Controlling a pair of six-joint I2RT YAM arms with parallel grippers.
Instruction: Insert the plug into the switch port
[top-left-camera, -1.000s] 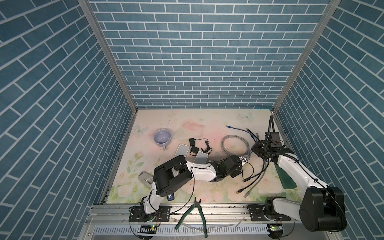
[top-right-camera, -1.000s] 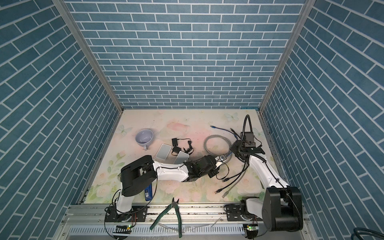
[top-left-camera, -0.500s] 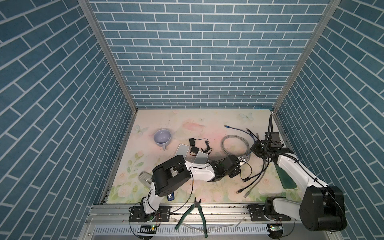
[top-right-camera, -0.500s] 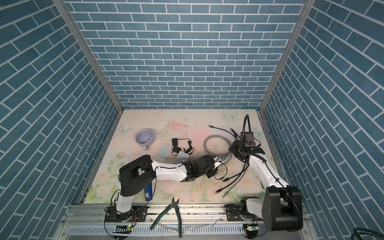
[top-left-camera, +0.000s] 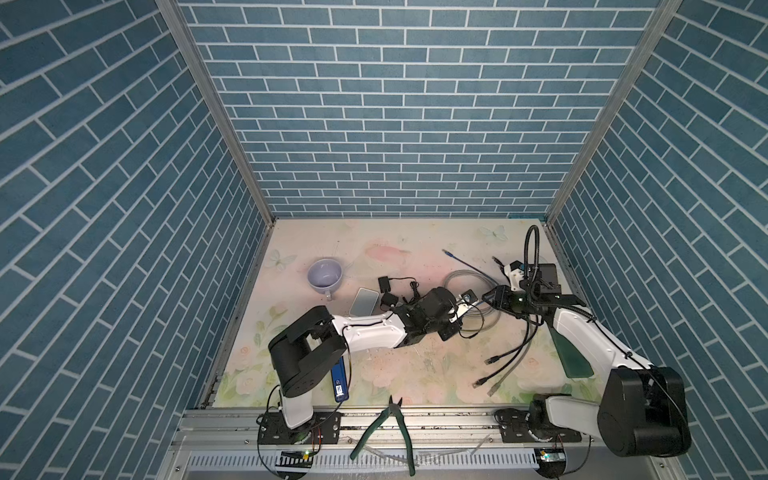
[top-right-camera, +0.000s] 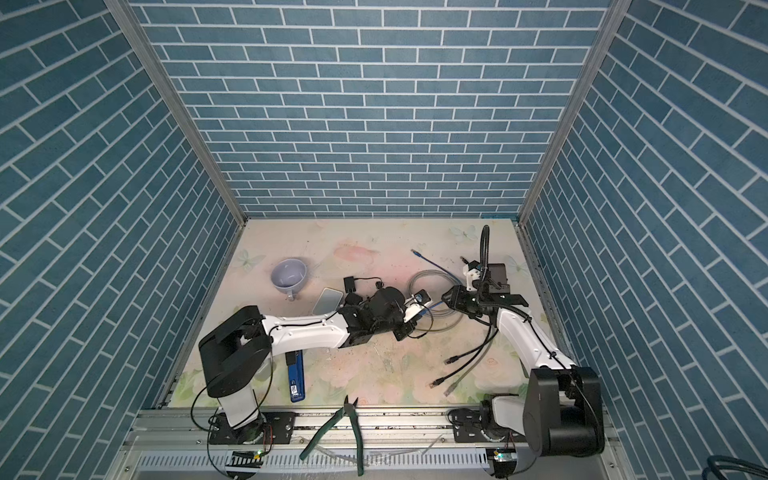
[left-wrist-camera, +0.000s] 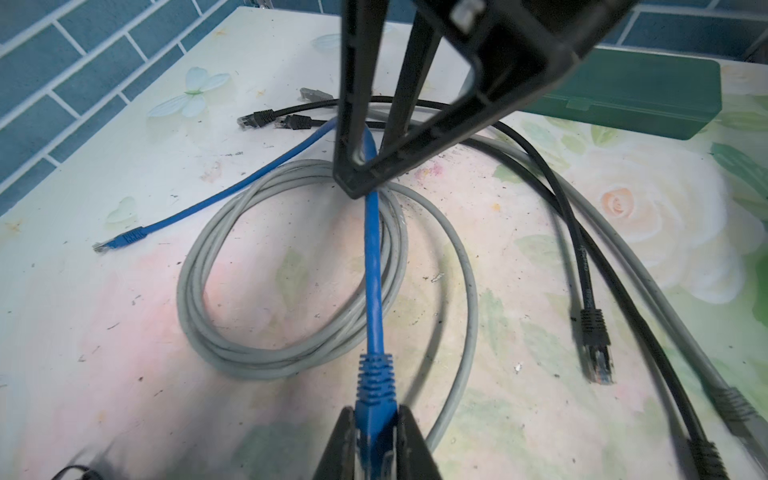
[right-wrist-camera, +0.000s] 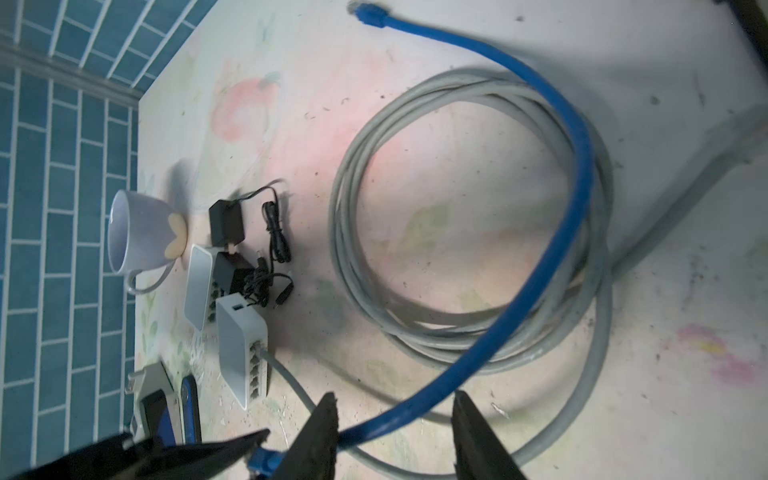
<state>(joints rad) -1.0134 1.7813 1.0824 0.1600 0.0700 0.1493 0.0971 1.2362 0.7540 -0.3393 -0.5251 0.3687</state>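
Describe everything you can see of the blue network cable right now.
The blue cable is a round patch lead. One plug, with a ribbed boot, is clamped in the left gripper's jaws. It crosses the grey coil, passes between the right gripper's open jaws and curves to its free plug on the table.

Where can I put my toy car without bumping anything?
Bare spots: the back strip between the brick wall and the cup; the front middle between the blue tool and the loose black plugs. Crowded mid-table around the switches and grey cable coil.
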